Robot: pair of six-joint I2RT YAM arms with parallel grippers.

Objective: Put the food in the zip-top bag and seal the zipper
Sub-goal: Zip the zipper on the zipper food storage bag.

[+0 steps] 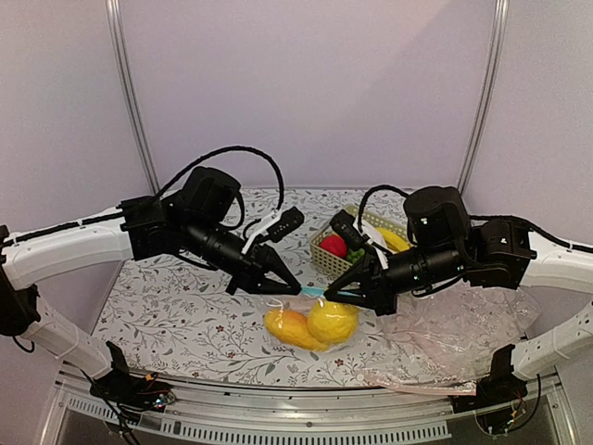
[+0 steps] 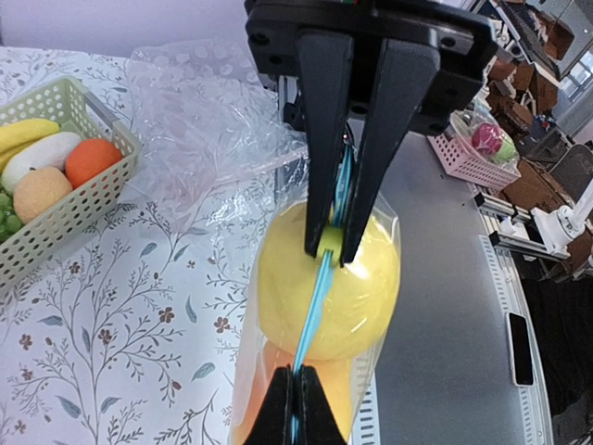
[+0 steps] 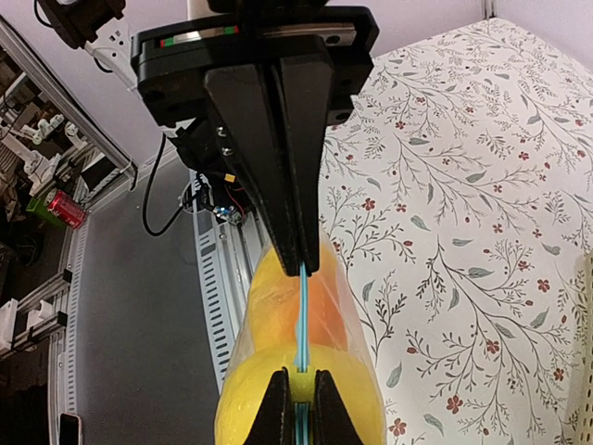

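The zip-top bag (image 1: 312, 347) hangs just above the table near its front edge. It holds the rounded yellow fruit (image 1: 334, 320) and the longer orange-yellow fruit (image 1: 289, 327). The light blue zipper (image 1: 313, 292) is stretched between my grippers. My left gripper (image 1: 289, 289) is shut on one end of the zipper (image 2: 320, 306), its jaws pressed together (image 2: 296, 408). My right gripper (image 1: 335, 295) is closed to a narrow slit round the zipper (image 3: 303, 315) above the yellow fruit (image 3: 357, 417), as the right wrist view (image 3: 298, 399) shows. The orange-yellow fruit (image 3: 326, 311) lies beyond.
A pale woven basket (image 1: 324, 262) with red, green, white and banana-shaped fruits stands behind the bag. A large pinkish clear plastic sheet (image 1: 454, 343) lies crumpled at the right front. The table's front edge and metal rail (image 1: 278, 399) are just below the bag.
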